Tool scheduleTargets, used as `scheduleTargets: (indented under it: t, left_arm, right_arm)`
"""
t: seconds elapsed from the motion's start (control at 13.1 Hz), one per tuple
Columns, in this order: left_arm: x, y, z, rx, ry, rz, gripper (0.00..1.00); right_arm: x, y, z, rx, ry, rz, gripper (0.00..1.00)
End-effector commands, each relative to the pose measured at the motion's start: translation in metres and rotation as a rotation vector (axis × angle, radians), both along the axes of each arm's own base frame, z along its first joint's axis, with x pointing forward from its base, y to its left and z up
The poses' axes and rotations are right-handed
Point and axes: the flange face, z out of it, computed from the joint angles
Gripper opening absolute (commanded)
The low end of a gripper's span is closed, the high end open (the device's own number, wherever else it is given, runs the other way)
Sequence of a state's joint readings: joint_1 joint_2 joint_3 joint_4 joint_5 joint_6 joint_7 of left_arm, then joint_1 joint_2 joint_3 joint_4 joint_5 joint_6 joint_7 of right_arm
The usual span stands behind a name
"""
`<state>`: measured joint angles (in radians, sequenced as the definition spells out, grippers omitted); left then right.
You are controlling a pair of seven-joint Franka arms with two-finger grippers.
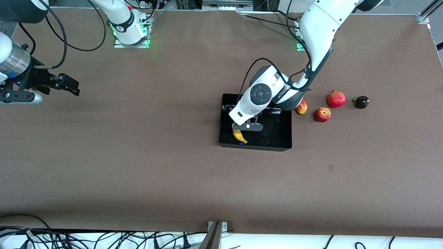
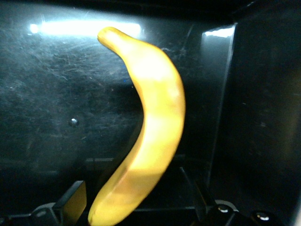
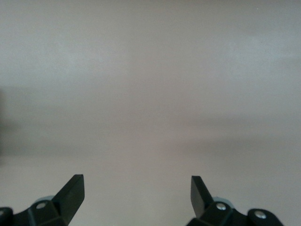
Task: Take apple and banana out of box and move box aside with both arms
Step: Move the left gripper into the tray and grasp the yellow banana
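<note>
Front view first, nearest things up: the box (image 1: 255,147) sits mid-table toward the left arm's end, and the banana (image 1: 239,135) lies inside it against the wall on the right arm's side. Down over that banana is the left gripper (image 1: 247,127), jaws spread wide and closed on nothing; from its wrist camera the yellow curve runs right between the two black fingertips (image 2: 75,197), with the glossy box wall just beside it. Slightly farther from the camera, out on the brown table (image 1: 138,166) near the box's wall at the left arm's end, the apple (image 1: 322,114) is already out, with a mango-like fruit (image 1: 302,106) touching or nearly touching the box, then a pomegranate (image 1: 336,99) and a small dark fruit (image 1: 361,102). Way off at the right arm's end, the right gripper (image 1: 67,84) waits in the air over bare table, fingers apart and empty. The risk, as I judge it: the banana lies so close to the wall that a finger could catch the rim or floor and shove the box, or the curved fruit could roll out of the pinch as the jaws close.
</note>
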<state>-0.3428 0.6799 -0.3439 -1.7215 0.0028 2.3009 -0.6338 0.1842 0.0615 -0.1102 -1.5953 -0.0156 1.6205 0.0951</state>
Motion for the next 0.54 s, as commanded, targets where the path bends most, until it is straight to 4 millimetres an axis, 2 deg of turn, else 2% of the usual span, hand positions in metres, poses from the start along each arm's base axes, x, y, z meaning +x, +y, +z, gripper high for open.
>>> scheduleTargets:
  t: [0.0,0.23,0.31,0.38,0.46]
  left_arm:
    - [-0.006,0.001,-0.019,0.019,0.004,0.022,1.00]
    - [-0.012,-0.004,-0.032,0.036,-0.004,-0.006,1.00]
    - [-0.011,-0.003,-0.032,0.031,-0.011,-0.004,0.94]
    - [-0.012,-0.004,-0.032,0.031,-0.011,-0.005,0.51]
    - [-0.013,-0.006,-0.032,0.031,-0.010,-0.008,0.27]
  right_arm:
    - [0.001,0.000,0.004,-0.011,-0.008,0.004,1.00]
    - [0.001,0.002,0.005,-0.011,-0.010,0.008,1.00]
    - [0.001,0.001,0.005,-0.011,-0.009,0.008,1.00]
    - [0.001,0.002,0.005,-0.011,-0.008,0.010,1.00]
    - [0.001,0.002,0.005,-0.011,-0.008,0.011,1.00]
